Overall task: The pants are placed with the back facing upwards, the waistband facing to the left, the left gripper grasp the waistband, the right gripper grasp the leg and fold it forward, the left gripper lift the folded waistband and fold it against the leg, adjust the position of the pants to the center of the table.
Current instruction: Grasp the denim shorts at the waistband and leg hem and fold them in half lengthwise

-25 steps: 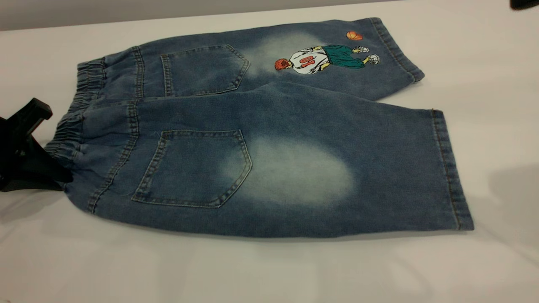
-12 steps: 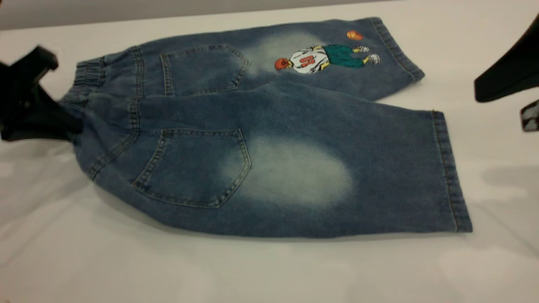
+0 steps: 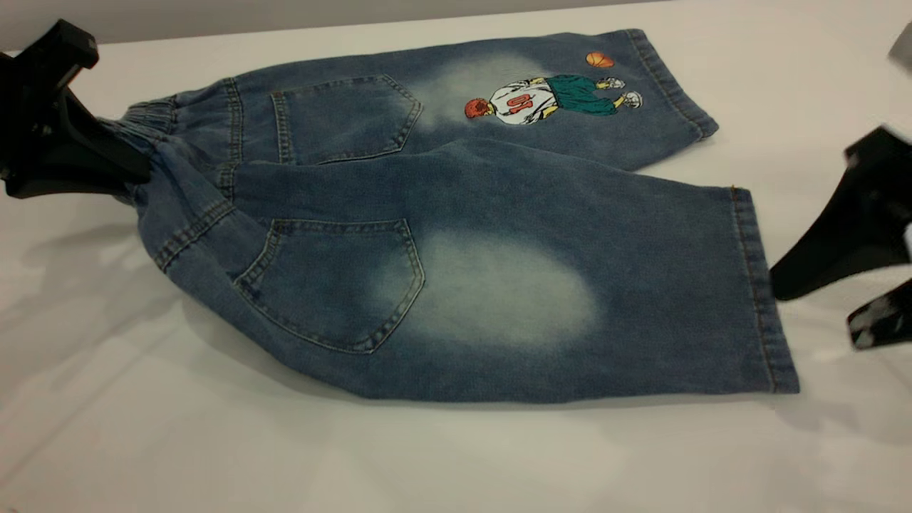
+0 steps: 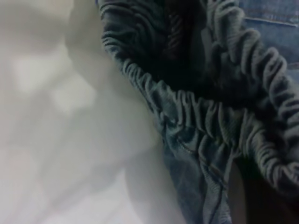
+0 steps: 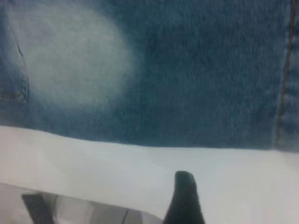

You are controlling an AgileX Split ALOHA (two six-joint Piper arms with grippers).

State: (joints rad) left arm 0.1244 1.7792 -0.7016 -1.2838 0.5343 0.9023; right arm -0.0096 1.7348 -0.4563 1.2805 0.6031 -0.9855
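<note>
Since the frame half a second back, the waistband [image 3: 146, 125] corner has risen toward the upper left of the exterior frame, dragging the near hip up off the table [image 3: 456, 456], and my right gripper [image 3: 844, 285] has dropped in from the right edge to sit close beside the near leg's hem [image 3: 759, 292].

Pants [image 3: 456, 235]: denim shorts, back up, two pockets showing, waistband at frame left, legs running right. They fill the middle of the exterior frame, slightly toward the top. Far leg carries a basketball-player print [image 3: 552, 98] at upper centre-right. Near leg lies flat; only the waistband end is raised and puckered.

Left gripper [image 3: 132, 174]: clamped on the waistband at upper left. Left wrist view shows gathered elastic [image 4: 196, 116] bunched close under the camera, cloth hanging from it.

Right gripper: at mid-right, just off the hem, not touching cloth as far as I can see. Two dark fingers stand apart in the exterior view, so I read it as spread, holding nothing. Right wrist view shows one fingertip [image 5: 184, 196] over bare table, denim edge just beyond.

Progress, my judgement: layout correct, waistband grasp done. Leg grasp not yet made. Lengthwise fold, waistband-to-leg fold and centring all remain. Early stage.
</note>
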